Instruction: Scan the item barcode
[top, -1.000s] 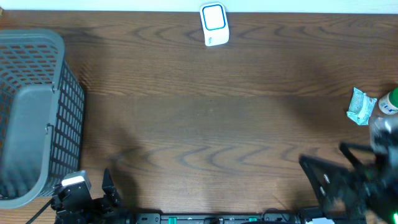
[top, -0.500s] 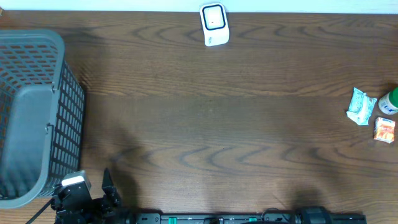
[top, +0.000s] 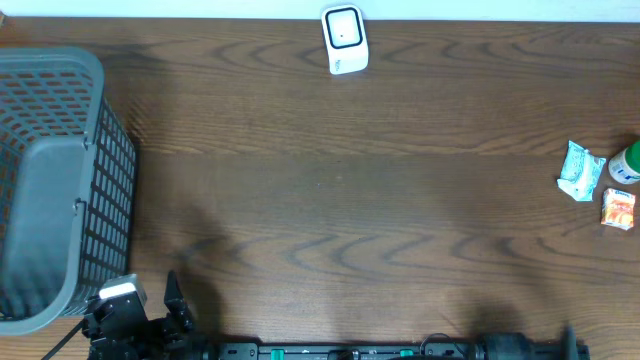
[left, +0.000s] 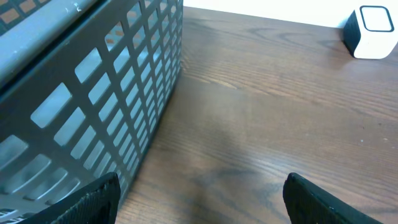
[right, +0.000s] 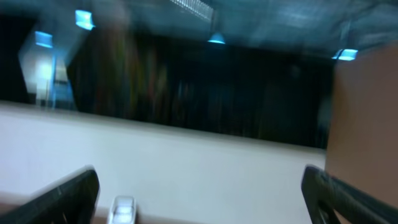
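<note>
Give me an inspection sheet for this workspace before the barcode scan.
Surface: dark wood table, no damage seen.
Job's things: white scanner at far edge; teal packet, orange packet and green-and-white bottle at right edge.
Clutter: grey basket at left.
Grippers: left gripper open, empty, beside the basket; right gripper open, empty, view blurred.
Cables: one dark lead near left arm.
Surroundings: pale wall, ceiling lights.

One basket (top: 112, 190), one scanner (top: 345, 38), one pale packet (top: 581, 171), one orange packet (top: 619, 209), one bottle (top: 627, 163).
</note>
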